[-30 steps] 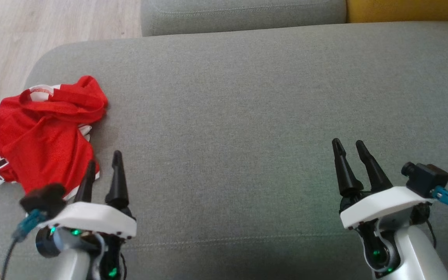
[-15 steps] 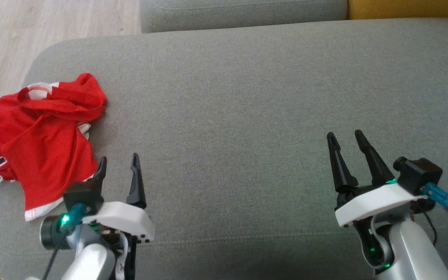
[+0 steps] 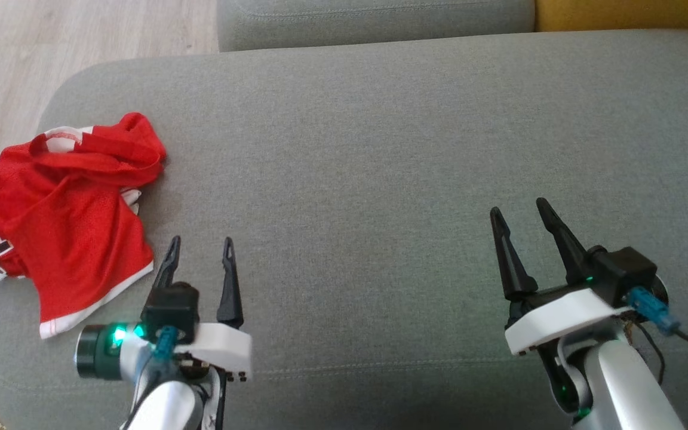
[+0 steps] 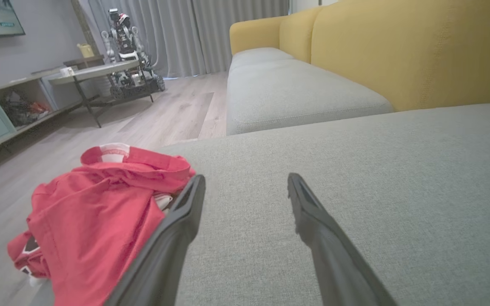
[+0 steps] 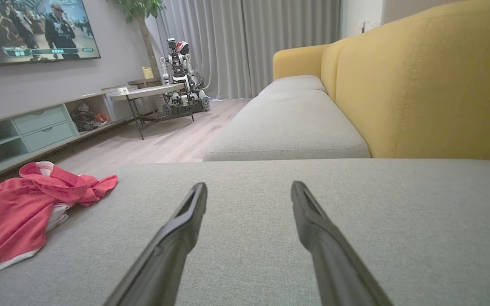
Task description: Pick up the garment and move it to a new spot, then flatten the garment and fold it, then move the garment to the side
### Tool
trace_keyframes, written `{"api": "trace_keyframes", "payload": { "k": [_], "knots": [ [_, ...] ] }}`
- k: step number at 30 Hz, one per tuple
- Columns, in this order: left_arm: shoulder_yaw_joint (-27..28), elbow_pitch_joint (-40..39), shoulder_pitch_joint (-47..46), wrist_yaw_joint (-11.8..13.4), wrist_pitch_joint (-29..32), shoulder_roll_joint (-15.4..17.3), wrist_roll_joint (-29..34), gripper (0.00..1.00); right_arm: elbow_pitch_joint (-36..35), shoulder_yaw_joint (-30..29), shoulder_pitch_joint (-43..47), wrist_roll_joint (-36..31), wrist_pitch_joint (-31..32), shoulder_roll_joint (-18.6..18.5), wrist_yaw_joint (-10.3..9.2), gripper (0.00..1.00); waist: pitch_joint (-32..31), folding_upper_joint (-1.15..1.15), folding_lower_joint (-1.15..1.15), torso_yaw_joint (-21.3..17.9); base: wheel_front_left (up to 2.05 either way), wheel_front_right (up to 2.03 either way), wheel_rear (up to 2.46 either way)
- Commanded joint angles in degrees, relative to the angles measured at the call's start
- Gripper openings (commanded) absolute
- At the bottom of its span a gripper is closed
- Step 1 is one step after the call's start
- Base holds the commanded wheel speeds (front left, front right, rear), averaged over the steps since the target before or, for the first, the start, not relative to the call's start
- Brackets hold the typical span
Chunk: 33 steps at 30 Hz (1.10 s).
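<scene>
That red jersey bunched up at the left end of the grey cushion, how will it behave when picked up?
The red jersey lies in soft folds, so it will probably hang limp and unfurl from wherever it is pinched. Its thin mesh-like fabric looks light. Part seems to overhang the grey cushion, so a push might slide it off.

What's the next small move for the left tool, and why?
Probably swing the left tool to the robot's left and down onto the red garment. It lies crumpled and unheld at the left edge of the grey cushion. The left tool is open just beside its hem, while the right tool, also open, is far off.
</scene>
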Motion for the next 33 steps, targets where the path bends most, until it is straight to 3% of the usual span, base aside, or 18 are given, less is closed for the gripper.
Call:
{"api": "trace_keyframes", "payload": {
  "k": [1,21,26,33],
  "knots": [
    [0.7,-1.7,-3.9,1.1,-1.0,1.8,2.1,1.0,-1.8,1.4,-2.7,-2.3,-1.0,0.0,-0.01,1.0,0.0,0.0,0.0,0.0,0.0,0.0,0.0],
    [-5.9,-2.1,-5.5,7.9,-4.6,3.7,14.8,1.0,-2.8,4.6,-3.6,-16.6,-4.6,0.0,-0.01,1.0,0.1,0.0,0.0,-0.3,0.0,0.0,0.0],
    [-3.6,-3.1,-4.6,7.3,-4.7,2.7,13.1,1.0,-2.1,3.8,-3.6,-13.9,-4.7,0.0,-0.01,1.0,0.3,0.0,0.0,-0.3,0.0,0.0,0.0],
    [1.1,-3.3,-2.2,3.6,-4.7,0.0,10.6,1.0,1.3,2.2,-3.4,-6.6,-4.7,0.0,-0.01,1.0,0.5,0.0,0.0,-0.2,0.0,0.0,0.0]
  ]
}}
